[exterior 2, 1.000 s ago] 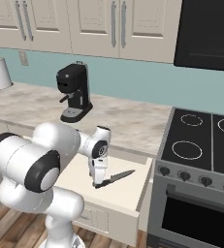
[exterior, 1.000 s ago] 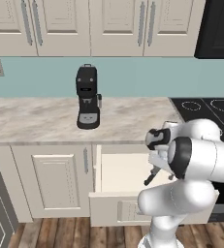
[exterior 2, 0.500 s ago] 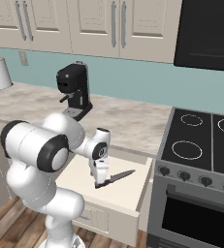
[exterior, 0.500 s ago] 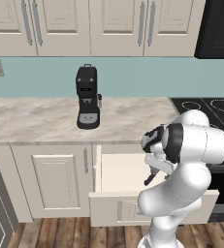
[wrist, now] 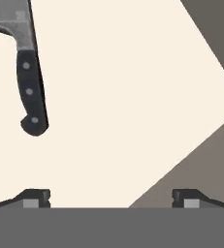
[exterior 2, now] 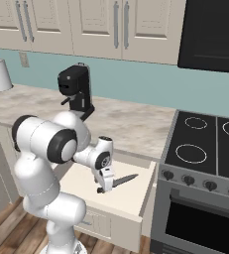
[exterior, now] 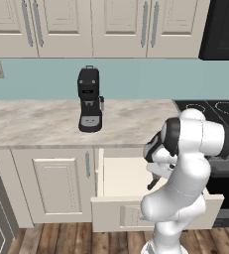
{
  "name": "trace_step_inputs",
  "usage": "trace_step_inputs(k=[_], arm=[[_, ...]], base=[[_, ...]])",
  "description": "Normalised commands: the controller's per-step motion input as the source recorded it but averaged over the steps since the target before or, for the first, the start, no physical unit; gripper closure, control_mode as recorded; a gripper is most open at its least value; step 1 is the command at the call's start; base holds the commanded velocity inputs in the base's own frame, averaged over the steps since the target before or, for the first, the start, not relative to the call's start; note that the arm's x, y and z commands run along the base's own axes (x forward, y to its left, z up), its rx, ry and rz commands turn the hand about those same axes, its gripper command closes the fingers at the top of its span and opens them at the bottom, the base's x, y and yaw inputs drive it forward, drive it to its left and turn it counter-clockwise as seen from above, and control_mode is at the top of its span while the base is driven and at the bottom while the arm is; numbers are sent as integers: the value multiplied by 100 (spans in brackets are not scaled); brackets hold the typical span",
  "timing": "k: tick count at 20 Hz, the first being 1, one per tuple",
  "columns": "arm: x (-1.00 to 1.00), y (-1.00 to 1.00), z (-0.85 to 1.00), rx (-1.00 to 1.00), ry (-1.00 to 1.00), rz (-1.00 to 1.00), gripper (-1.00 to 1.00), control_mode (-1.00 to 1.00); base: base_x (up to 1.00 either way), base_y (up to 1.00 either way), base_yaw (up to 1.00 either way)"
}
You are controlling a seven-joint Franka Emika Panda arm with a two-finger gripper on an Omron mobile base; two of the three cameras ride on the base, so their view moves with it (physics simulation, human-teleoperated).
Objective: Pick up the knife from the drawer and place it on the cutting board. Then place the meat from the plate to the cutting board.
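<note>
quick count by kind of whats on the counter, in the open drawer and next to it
coffee machine: 1
paper towel roll: 1
knife in the open drawer: 1
stove: 1
open gripper over the drawer: 1
Total: 5

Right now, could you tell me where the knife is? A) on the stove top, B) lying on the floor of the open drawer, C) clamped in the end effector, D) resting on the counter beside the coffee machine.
B: the knife lies flat on the pale floor of the open drawer, with the open end effector above its handle, not gripping it.
</note>
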Motion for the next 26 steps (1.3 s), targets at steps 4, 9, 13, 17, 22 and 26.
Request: trace_step_inputs(k=[4, 9, 13, 17, 22, 26], arm=[[23, -4, -27, 0, -6, 9, -100, -100], [24, 0, -18, 0, -6, 3, -100, -100], [36, 0, -22, 0, -4, 2, -100, -100], [40, 0, -26, 0, 0, 1, -100, -100], [45, 0, -33, 0, 0, 4, -100, -100], [37, 0, -36, 0, 0, 6, -100, -100]], base=[[0, 0, 0], [0, 0, 0], [0, 0, 0], [0, 0, 0], [0, 0, 0], [0, 0, 0]])
